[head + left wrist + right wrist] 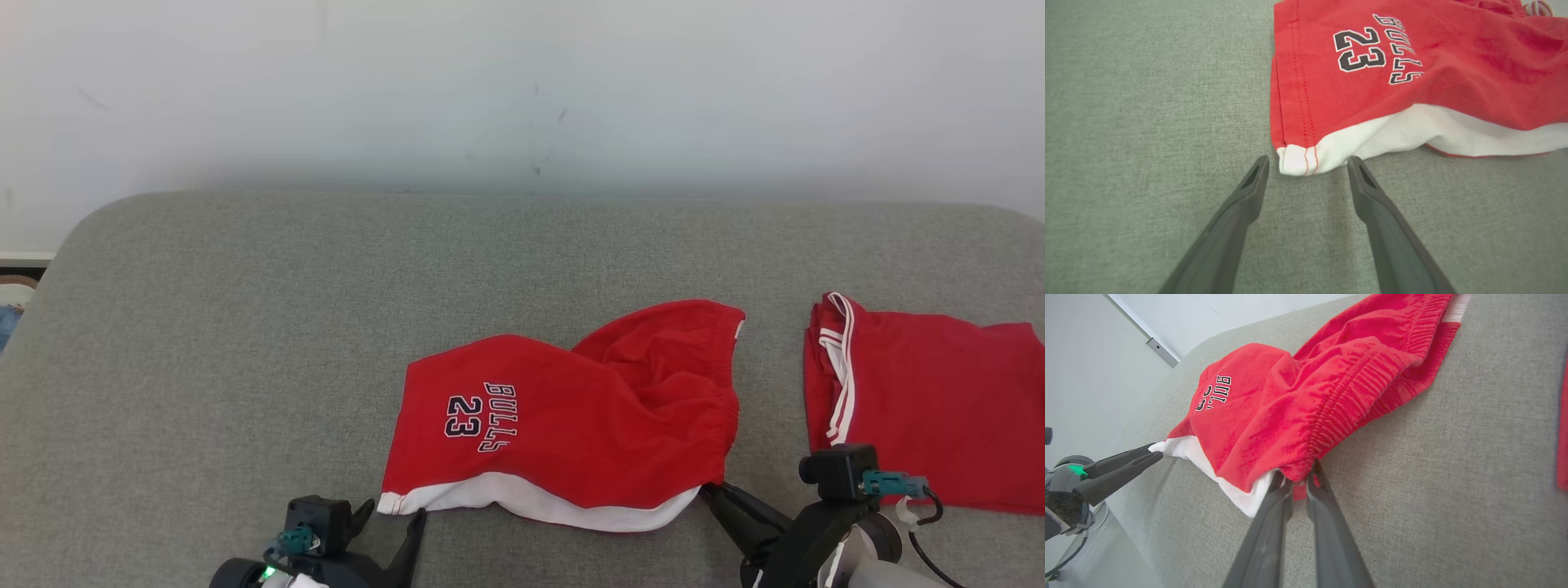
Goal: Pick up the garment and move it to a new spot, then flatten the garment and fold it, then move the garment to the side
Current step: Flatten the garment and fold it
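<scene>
Two grippers are working along the near edge of a grey cushion [245, 327], with a pale wall [490, 82] standing behind it. Far left first: the left gripper [390, 516] is sitting low at the front edge, jaws spread apart and gripping nothing. In its wrist view the two dark fingers [1241, 204] are straddling the white hem corner of the red shorts [571, 425], tips just beside the cloth on either side; I cannot tell if they are touching it. The shorts are lying on the cushion right of centre, near the front edge. The "BULLS 23" print is facing up on the left part, a white band is running along the near hem, and the elastic waistband is bunching at the right end, rumpled rather than flat. Moving right: the right gripper [709, 490] is clamping the near right corner of the shorts at the waistband end, fingers nearly together with red fabric pinched between them. Farthest right, a second red garment [931, 400] with white stripes is lying flat on the cushion, apart from the shorts, with grey fabric showing between them.
</scene>
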Controlling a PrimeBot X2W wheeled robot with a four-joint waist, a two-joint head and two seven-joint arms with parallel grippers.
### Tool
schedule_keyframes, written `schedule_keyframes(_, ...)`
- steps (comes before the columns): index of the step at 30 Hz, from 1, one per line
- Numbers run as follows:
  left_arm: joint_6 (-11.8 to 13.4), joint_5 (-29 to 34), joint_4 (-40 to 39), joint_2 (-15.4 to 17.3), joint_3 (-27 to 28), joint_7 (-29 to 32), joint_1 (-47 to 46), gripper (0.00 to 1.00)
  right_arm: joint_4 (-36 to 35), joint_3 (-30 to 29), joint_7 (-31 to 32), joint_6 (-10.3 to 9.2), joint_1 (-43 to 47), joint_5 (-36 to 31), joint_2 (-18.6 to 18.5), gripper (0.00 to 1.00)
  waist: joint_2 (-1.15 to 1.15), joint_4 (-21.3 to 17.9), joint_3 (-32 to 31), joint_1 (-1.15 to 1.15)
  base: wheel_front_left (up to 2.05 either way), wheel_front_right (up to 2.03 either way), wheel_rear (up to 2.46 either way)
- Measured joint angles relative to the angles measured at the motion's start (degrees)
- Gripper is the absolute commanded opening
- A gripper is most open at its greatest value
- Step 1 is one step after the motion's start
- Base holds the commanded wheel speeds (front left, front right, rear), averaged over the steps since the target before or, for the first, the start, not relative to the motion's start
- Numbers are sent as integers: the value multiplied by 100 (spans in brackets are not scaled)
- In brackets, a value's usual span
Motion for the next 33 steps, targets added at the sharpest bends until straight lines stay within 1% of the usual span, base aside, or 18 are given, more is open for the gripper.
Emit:
schedule_keyframes(10,69,143,-103,2,-140,188,27,100,2,19,-4,0,-20,-15,0,0,0,2,9,0,0,0,0)
schedule_keyframes(12,94,156,-108,-2,-140,209,27,95,12,37,-4,0,-34,-15,2,0,0,-4,6,0,0,0,0)
schedule_keyframes(15,152,164,-119,2,-141,213,25,100,26,55,-5,0,-56,-15,2,0,0,-18,-24,0,0,0,0)
schedule_keyframes(22,321,370,-159,97,-205,216,14,100,40,74,-5,0,-54,-15,3,0,0,-30,-69,0,0,0,0)
schedule_keyframes(29,355,543,-247,105,-287,215,12,100,44,103,-8,0,-52,-15,4,0,0,-28,-107,0,0,0,0)
schedule_keyframes(30,371,578,-249,102,-310,215,12,87,44,105,-8,0,-51,-15,4,0,0,-28,-111,0,0,0,0)
schedule_keyframes(31,379,576,-249,96,-308,216,12,53,45,108,-8,0,-51,-15,4,0,0,-28,-114,0,0,0,0)
schedule_keyframes(33,394,577,-244,97,-314,224,12,29,46,113,-8,0,-51,-15,5,0,0,-29,-119,0,0,0,0)
